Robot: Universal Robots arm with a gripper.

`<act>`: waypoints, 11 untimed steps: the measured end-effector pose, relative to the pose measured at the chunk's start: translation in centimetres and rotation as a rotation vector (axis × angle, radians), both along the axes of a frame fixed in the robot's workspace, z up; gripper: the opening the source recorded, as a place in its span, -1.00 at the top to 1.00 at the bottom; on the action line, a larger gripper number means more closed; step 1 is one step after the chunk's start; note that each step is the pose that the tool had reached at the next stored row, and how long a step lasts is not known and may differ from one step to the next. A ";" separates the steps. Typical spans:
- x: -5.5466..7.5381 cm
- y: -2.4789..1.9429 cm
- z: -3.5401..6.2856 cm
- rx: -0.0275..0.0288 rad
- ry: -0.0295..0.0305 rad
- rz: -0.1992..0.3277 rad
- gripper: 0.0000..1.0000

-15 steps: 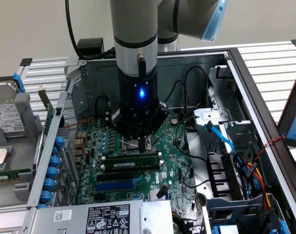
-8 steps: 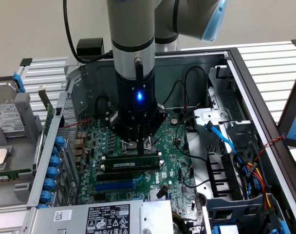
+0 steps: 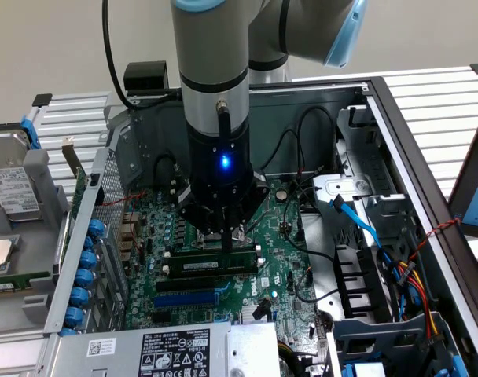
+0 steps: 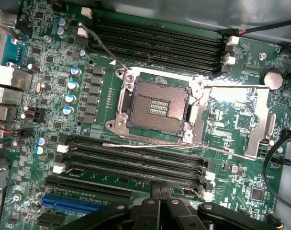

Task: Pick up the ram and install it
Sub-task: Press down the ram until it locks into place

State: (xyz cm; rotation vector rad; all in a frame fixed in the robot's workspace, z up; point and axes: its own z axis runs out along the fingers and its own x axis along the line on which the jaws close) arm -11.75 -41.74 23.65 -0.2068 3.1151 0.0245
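Observation:
The ram [image 3: 211, 258] is a long dark-green stick standing on edge in the bank of black memory slots [image 4: 136, 158], on the exterior view's near side of the processor socket [image 4: 152, 108]. My gripper [image 3: 226, 242] hangs straight down over the stick's middle, with its tips at or just above the top edge. Whether they touch it I cannot tell. In the wrist view the gripper [image 4: 161, 191] has its two dark fingers pressed together, shut, with nothing visible between them.
The motherboard [image 3: 282, 236] lies flat inside an open computer case. A blue expansion slot [image 3: 184, 299] runs just in front of the memory slots. A second slot bank [image 4: 155, 40] lies beyond the socket. Blue and coloured cables [image 3: 357, 220] crowd the exterior view's right, and a power supply [image 3: 176, 349] sits at the front.

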 end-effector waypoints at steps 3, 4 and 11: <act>0.0 0.00 0.00 0.0000 -0.0001 -0.042 0.79; 0.0 0.00 -0.01 0.0001 -0.0002 -0.057 0.79; 0.0 0.00 -0.01 0.0000 -0.0001 -0.109 0.79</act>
